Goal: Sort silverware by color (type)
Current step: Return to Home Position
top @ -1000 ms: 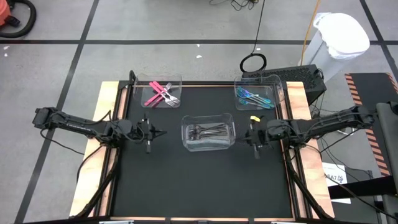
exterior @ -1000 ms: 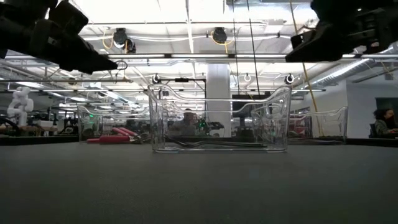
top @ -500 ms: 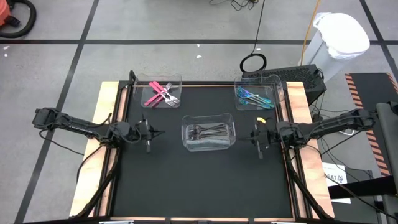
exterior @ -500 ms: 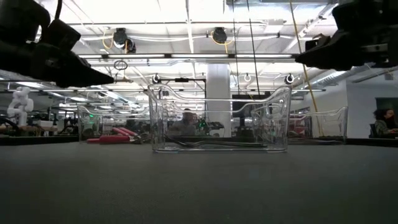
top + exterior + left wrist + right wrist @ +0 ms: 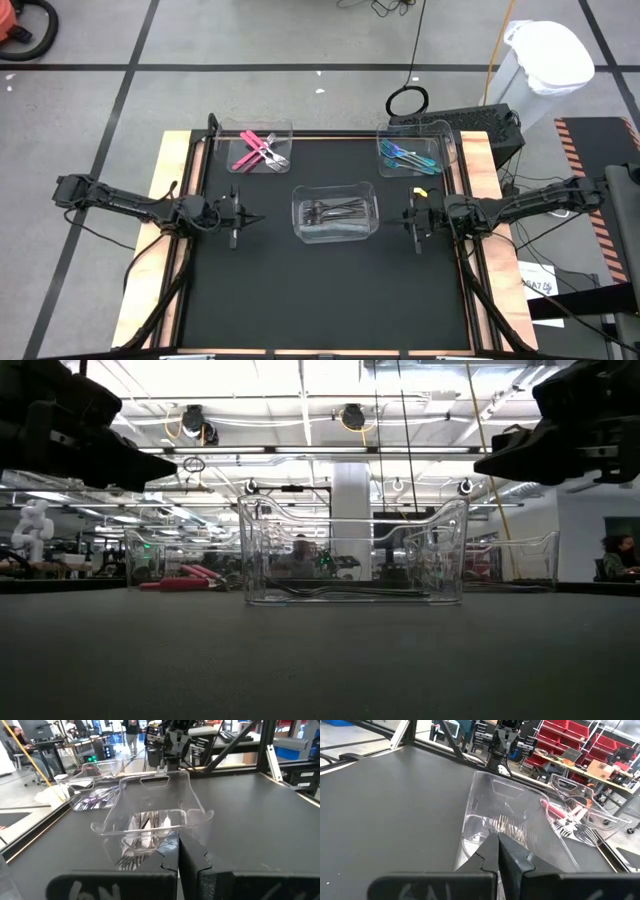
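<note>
Both grippers hover above the black table, jaws pressed together: the left gripper and right gripper flank the middle bin. It holds the grey forks, whose count is unclear. Farther back, pink silverware fills the left bin and blue-teal silverware the right bin. No writing is legible.

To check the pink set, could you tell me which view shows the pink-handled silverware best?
The high view: the pink-handled silverware lies fully visible from above. The right wrist view catches part beyond the middle bin; the low view only a pink streak; the left wrist view none.
</note>
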You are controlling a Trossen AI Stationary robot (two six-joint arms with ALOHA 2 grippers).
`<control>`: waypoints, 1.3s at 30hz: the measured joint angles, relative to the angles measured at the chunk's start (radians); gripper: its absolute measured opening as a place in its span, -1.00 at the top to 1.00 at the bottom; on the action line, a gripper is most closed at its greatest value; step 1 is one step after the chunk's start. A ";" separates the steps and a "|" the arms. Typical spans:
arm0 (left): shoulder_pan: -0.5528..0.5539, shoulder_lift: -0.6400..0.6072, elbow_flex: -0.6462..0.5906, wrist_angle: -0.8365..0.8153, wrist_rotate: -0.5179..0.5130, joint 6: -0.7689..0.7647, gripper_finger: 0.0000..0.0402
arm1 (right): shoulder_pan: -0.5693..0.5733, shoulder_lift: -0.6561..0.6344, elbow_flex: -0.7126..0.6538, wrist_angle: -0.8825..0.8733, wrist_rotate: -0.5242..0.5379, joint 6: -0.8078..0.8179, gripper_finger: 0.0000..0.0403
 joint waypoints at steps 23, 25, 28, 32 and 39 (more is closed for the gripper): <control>0.000 -0.030 -0.001 -0.048 0.003 -0.011 1.00 | -0.053 0.000 -0.024 -0.025 -0.053 0.029 1.00; 0.000 -0.030 -0.001 -0.048 0.003 -0.011 1.00 | -0.065 0.000 -0.063 0.028 -0.053 0.029 1.00; 0.000 -0.030 -0.001 -0.048 0.003 -0.011 1.00 | -0.096 -0.001 -0.100 0.104 -0.050 0.039 1.00; 0.000 -0.030 -0.001 -0.050 0.003 -0.010 1.00 | -0.132 0.003 -0.101 0.065 -0.054 0.048 1.00; 0.000 -0.032 -0.002 -0.065 0.003 -0.010 1.00 | -0.158 -0.012 -0.103 0.058 -0.080 0.057 1.00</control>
